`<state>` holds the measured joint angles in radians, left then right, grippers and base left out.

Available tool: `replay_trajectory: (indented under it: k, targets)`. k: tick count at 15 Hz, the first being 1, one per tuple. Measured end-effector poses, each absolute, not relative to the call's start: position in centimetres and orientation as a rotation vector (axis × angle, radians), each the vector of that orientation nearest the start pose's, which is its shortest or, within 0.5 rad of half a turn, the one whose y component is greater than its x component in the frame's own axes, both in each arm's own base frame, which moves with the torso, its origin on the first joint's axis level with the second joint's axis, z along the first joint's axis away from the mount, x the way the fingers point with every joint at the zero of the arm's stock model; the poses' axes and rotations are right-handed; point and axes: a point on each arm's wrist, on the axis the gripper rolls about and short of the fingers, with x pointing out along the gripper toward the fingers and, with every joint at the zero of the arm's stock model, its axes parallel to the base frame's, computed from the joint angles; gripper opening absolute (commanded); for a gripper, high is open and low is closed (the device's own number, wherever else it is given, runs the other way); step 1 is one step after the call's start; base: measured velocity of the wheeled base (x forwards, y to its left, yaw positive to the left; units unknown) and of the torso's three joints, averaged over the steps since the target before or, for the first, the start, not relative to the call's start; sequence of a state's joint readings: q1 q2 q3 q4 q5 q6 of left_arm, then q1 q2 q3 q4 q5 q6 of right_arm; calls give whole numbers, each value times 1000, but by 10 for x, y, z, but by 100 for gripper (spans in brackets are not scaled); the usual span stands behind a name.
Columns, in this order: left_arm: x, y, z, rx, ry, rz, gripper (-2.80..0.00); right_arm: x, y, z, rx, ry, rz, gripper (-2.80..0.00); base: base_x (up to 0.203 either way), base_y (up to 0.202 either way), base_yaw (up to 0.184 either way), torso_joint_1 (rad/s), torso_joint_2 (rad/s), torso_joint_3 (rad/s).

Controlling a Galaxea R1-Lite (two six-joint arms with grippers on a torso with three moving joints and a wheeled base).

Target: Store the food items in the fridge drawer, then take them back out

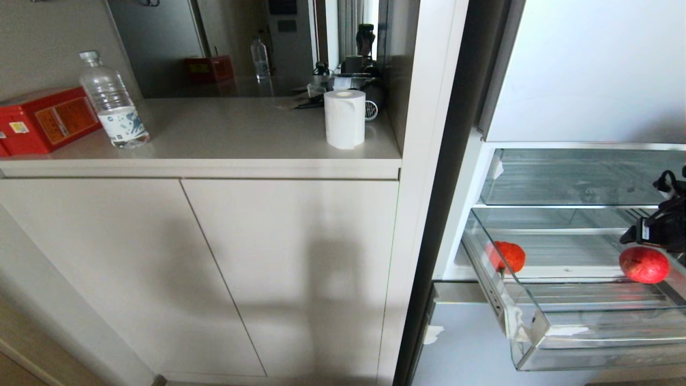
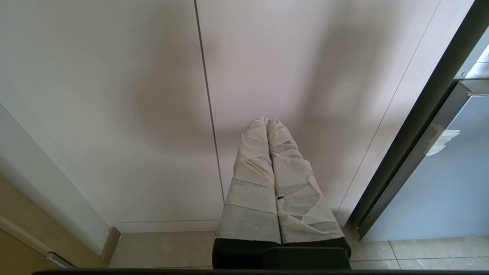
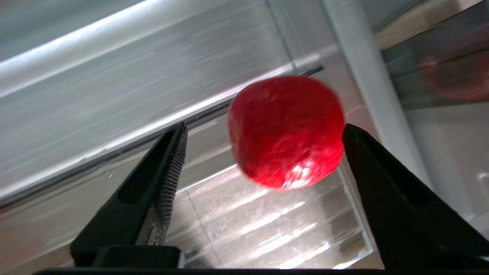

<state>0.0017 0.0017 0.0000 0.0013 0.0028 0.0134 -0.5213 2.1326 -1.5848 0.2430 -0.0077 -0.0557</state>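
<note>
Nearest my head camera, the fridge drawer (image 1: 541,327) stands pulled out at lower right; one orange-red food item (image 1: 508,256) shows at its left side, and a red food item (image 1: 643,265) sits just beneath my right pincer (image 1: 656,236) at the frame edge. A water bottle (image 1: 111,102), red box (image 1: 45,119) and paper roll (image 1: 344,118) stand on the tabletop (image 1: 214,134). Through the left wrist camera, my left pincer (image 2: 267,124) is pressed together, facing cabinet doors (image 2: 114,95). Through the right wrist camera, the right pincer (image 3: 263,137) is spread wide; the red item (image 3: 286,131) lies between its fingers over the drawer's ribbed floor (image 3: 267,225), apart from one finger; contact with the other I cannot tell.
</note>
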Motion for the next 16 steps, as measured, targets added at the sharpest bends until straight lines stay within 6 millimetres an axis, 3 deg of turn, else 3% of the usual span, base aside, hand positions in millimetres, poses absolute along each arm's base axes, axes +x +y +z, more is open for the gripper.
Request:
replay_trajectory:
  k: [5, 16]
  targets:
    - [-23, 0, 75, 14, 3, 4, -280, 364, -224, 148, 156, 795, -515, 0, 0, 0, 0, 0, 0, 0]
    - [-23, 0, 75, 14, 3, 4, -280, 367, -227, 117, 173, 878, -520, 0, 0, 0, 0, 0, 0, 0]
